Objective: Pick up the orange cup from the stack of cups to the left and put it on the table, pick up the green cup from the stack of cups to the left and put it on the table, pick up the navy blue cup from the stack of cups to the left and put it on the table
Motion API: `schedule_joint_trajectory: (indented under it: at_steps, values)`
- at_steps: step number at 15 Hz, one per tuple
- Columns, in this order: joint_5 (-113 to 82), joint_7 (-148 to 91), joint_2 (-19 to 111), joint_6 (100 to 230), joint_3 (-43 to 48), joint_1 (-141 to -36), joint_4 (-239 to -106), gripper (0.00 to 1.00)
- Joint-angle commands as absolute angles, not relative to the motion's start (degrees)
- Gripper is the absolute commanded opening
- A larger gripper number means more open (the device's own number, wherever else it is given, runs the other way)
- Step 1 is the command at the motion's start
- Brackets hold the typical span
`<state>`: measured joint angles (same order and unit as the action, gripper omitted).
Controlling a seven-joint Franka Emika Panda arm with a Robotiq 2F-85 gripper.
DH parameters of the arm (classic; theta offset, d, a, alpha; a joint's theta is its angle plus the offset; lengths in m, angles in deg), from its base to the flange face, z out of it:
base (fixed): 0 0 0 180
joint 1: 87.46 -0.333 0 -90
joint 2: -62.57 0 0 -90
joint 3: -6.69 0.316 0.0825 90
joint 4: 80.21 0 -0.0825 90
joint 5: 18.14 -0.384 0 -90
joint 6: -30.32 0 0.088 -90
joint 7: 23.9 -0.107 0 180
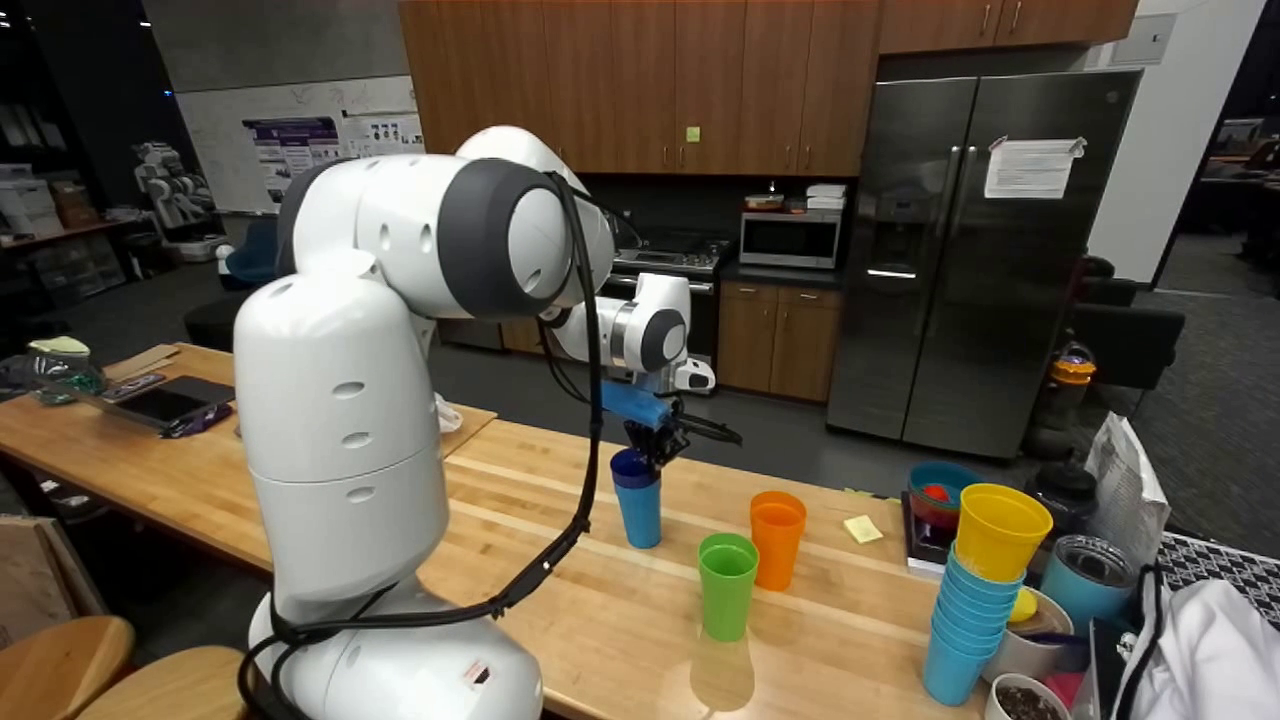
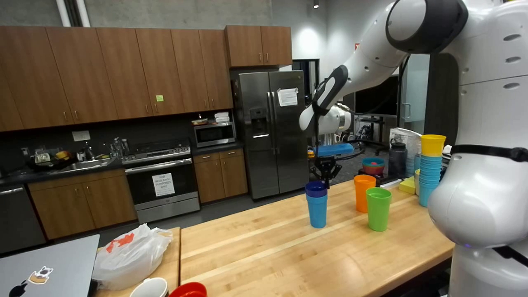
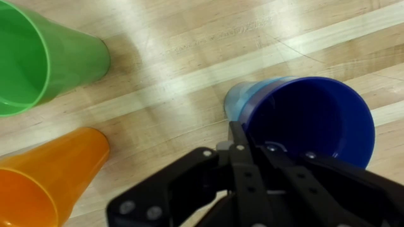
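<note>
The butcher-block counter (image 2: 255, 243) bears an upright tumbler stack (image 2: 317, 208), on whose side facing the orange tumbler (image 1: 778, 542) the pincer (image 3: 245, 135) stands clamped to the navy blue tumbler (image 3: 311, 121), nested in a light blue tumbler (image 1: 641, 515), one jaw inside the rim, so lift should follow the vertical long axis.

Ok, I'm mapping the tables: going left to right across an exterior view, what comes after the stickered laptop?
White plastic bag, red container, light blue cup with navy blue cup nested in it, orange cup, green cup, yellow block, yellow-topped cup stack.
</note>
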<state>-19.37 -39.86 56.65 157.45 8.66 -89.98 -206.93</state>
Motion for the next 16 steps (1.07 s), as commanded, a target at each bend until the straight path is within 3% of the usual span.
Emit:
schedule_joint_trajectory:
  at_steps: [1, 16]
  values:
    - [-19.4, -38.8, 57.1, 156.6, 8.5, -90.1, -206.0, 0.01]
    - [-23.7, -33.1, 67.1, 157.1, 9.9, -90.5, -206.8, 0.01]
